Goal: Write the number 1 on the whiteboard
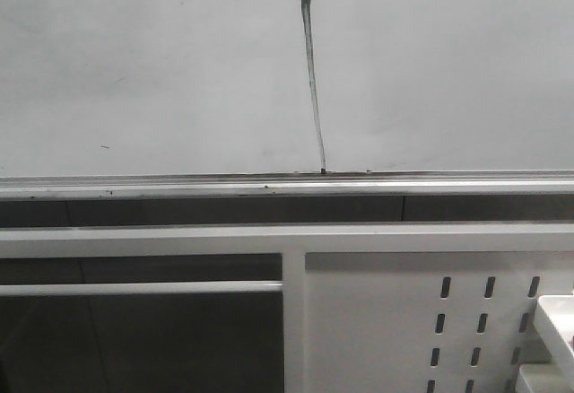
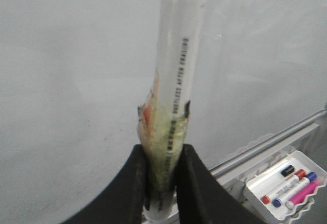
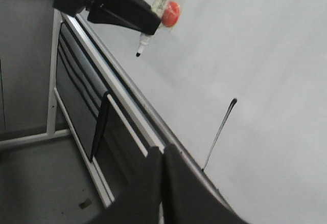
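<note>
1. Glossy off-white whiteboard (image 1: 448, 70) fills the scene above its silver rail.
2. Left gripper (image 2: 164, 183) clamps its black jaws on a white marker pen (image 2: 179, 81), tape-wrapped, tip clear of the board.
3. Right gripper (image 3: 162, 157) shows jaws pressed together, empty.
4. Beyond, the number 1 (image 1: 314, 83), a thin slanted black stroke, reaches down to the rail.

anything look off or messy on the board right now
The number 1 slants a little and runs down to the whiteboard's bottom rail, with a blob at its top. A few faint specks mark the board further left. The marker in the left claw has a wrinkled tape wrap.
</note>
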Tool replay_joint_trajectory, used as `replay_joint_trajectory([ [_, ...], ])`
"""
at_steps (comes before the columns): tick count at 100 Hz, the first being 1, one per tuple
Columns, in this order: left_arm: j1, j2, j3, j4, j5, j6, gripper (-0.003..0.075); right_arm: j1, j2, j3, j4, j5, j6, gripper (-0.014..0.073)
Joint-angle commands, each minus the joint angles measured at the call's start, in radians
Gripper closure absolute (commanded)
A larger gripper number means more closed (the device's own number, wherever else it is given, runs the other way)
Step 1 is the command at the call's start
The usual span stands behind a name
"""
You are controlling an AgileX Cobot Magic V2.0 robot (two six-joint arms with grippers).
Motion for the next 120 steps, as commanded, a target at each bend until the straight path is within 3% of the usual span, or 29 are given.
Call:
replay_joint_trajectory([
  [1, -0.134, 0.065, -0.029, -0.011, -0.264, -0.003, 0.0740, -0.007, -0.011, 0.021, -0.003, -0.087, 0.029, 0.0643],
  [15, -0.251, 0.207, -0.029, -0.018, -0.461, -0.210, 0.0740, -0.007, -0.013, 0.065, 0.011, -0.098, 0.051, 0.0643],
  [26, -0.233, 0.289, -0.029, 0.024, -0.460, -0.383, 0.0740, -0.007, -0.013, 0.067, 0.011, -0.104, 0.051, 0.0643],
  [35, -0.209, 0.319, -0.029, 0.091, -0.459, -0.437, 0.0740, -0.007, -0.013, 0.067, 0.011, -0.110, 0.051, 0.0643],
  [71, 0.029, 0.326, -0.043, 0.233, -0.245, -0.441, 0.0740, -0.007, -0.013, 0.067, 0.035, -0.112, 0.051, 0.0643],
  [120, 0.057, 0.326, -0.043, 0.248, -0.304, -0.473, 0.0740, -0.007, -0.013, 0.067, 0.049, -0.118, 0.051, 0.0643],
])
